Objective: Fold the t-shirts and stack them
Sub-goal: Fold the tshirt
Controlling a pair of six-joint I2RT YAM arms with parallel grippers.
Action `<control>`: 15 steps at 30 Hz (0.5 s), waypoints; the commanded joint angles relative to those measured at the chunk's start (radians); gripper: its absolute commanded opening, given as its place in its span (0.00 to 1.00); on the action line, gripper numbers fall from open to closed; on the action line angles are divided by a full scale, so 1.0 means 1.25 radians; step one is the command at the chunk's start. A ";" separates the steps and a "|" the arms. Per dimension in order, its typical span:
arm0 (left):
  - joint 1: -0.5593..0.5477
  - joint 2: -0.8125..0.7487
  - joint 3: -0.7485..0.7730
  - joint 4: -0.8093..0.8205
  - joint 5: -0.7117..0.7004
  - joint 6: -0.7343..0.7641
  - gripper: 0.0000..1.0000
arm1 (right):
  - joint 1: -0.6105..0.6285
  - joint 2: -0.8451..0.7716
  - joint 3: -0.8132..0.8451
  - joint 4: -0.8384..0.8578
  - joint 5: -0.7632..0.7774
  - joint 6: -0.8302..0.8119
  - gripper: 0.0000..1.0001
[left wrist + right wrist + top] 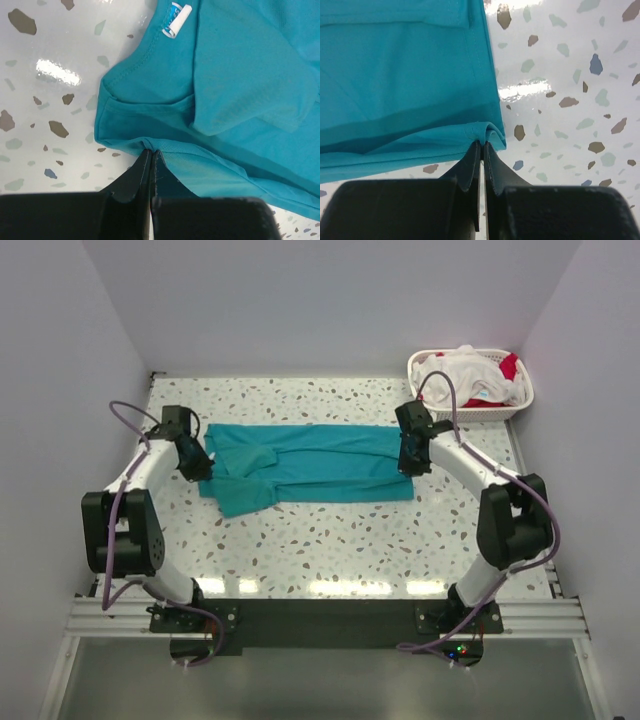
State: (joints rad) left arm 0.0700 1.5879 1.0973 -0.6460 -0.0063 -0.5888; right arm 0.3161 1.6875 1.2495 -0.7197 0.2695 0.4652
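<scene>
A teal t-shirt [310,465] lies stretched crosswise on the speckled table, partly folded lengthwise, its neck end on the left with a sleeve flap [245,495] hanging toward the front. My left gripper [200,468] is shut on the teal t-shirt's edge near the collar [150,150]; the white neck label [177,19] shows above. My right gripper [408,462] is shut on the teal t-shirt's hem corner [484,141]. White and red t-shirts [470,375] lie crumpled in the basket at the back right.
A white lattice basket [520,400] stands in the back right corner, just behind the right arm. The table's speckled top [330,540] stretches in front of the shirt. Grey walls close in the left, back and right sides.
</scene>
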 commanded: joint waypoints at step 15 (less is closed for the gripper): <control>0.008 0.161 0.101 0.084 -0.015 0.032 0.05 | -0.022 0.150 0.050 0.106 0.016 -0.004 0.11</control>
State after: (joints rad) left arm 0.0711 1.7901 1.1728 -0.5896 -0.0086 -0.5793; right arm 0.2966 1.8740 1.2903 -0.6365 0.2710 0.4644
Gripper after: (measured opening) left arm 0.042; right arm 0.072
